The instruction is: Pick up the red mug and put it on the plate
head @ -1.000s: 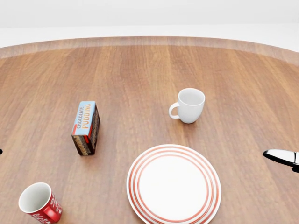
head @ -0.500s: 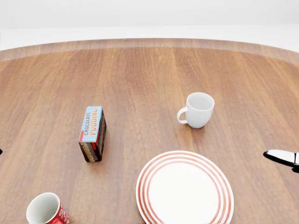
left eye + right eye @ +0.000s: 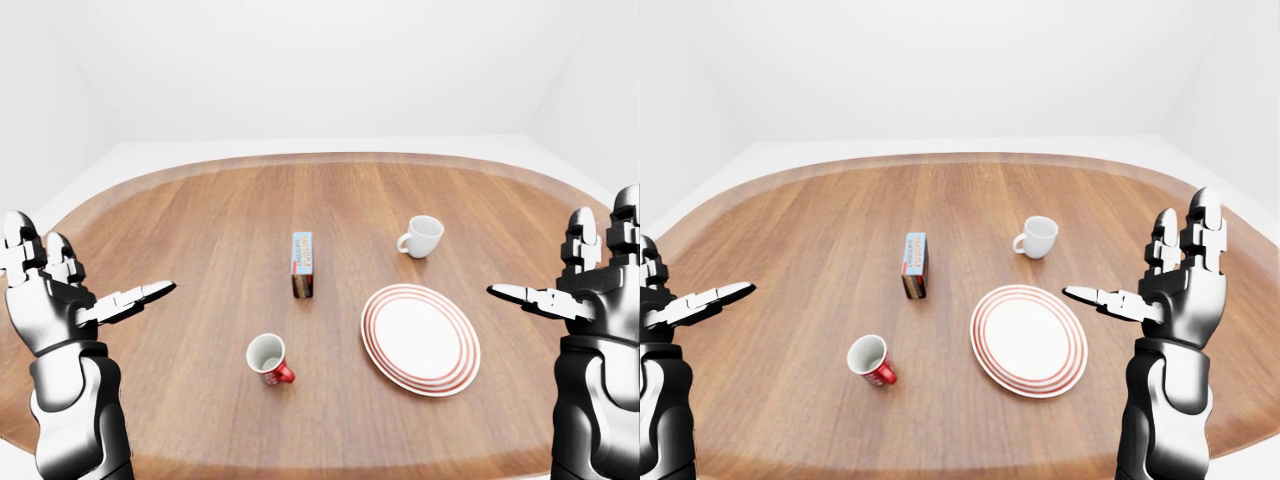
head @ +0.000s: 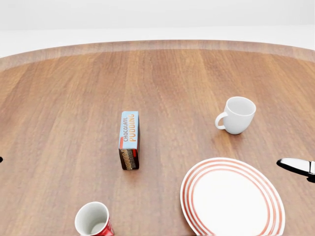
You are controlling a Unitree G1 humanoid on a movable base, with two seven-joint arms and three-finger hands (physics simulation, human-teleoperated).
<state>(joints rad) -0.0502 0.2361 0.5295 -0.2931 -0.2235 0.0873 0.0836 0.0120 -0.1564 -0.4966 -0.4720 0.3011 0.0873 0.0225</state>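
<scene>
The red mug [image 3: 268, 359] stands upright on the wooden table, its opening up, left of the plate; it shows at the bottom edge of the head view [image 4: 93, 221]. The white plate with red rings [image 3: 420, 337] lies to its right. My left hand [image 3: 85, 295] is open, raised at the left edge, well apart from the mug. My right hand [image 3: 1160, 290] is open, raised at the right, beyond the plate. Neither hand holds anything.
A chocolate pudding box [image 3: 302, 264] stands on edge above the red mug. A white mug [image 3: 421, 236] stands above the plate. The round wooden table [image 3: 200, 220] ends in a curved rim at the top; white floor and walls lie beyond.
The whole head view has shifted: box, white mug, plate and red mug all slid to the right, so the camera has moved left. The hands keep their places at the view's edges.
</scene>
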